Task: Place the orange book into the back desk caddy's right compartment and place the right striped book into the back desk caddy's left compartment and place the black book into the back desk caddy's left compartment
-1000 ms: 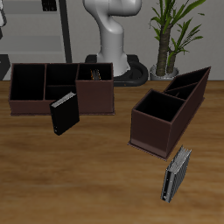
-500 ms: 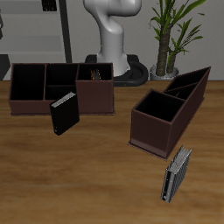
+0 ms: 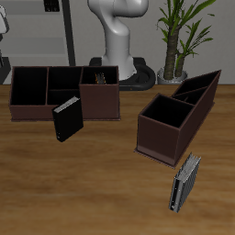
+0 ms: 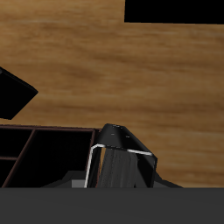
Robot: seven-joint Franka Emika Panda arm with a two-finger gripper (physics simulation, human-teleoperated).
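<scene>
The back desk caddy (image 3: 37, 101) is a long, low, dark brown box at the table's back. Its square right compartment (image 3: 99, 99) holds something dark with pale streaks (image 3: 99, 79); I cannot tell what it is. The black book (image 3: 67, 119) stands at an angle just in front of the caddy. In the wrist view the black book (image 4: 122, 164) shows from above, beside the caddy (image 4: 35, 153). The orange book and the right striped book are out of view. From outside, only a pale sliver of my gripper (image 3: 3, 23) shows, high at the picture's edge. Its fingers partly show in the wrist view.
A second brown caddy (image 3: 170, 119) with a slanted end stands across the table. A slim, pale grey-white striped book (image 3: 185, 182) stands near the front edge. The robot base (image 3: 117, 46) and a potted plant (image 3: 179, 37) are at the back.
The pale sliver at the picture's edge has shifted slightly. The books and caddies have not moved.
</scene>
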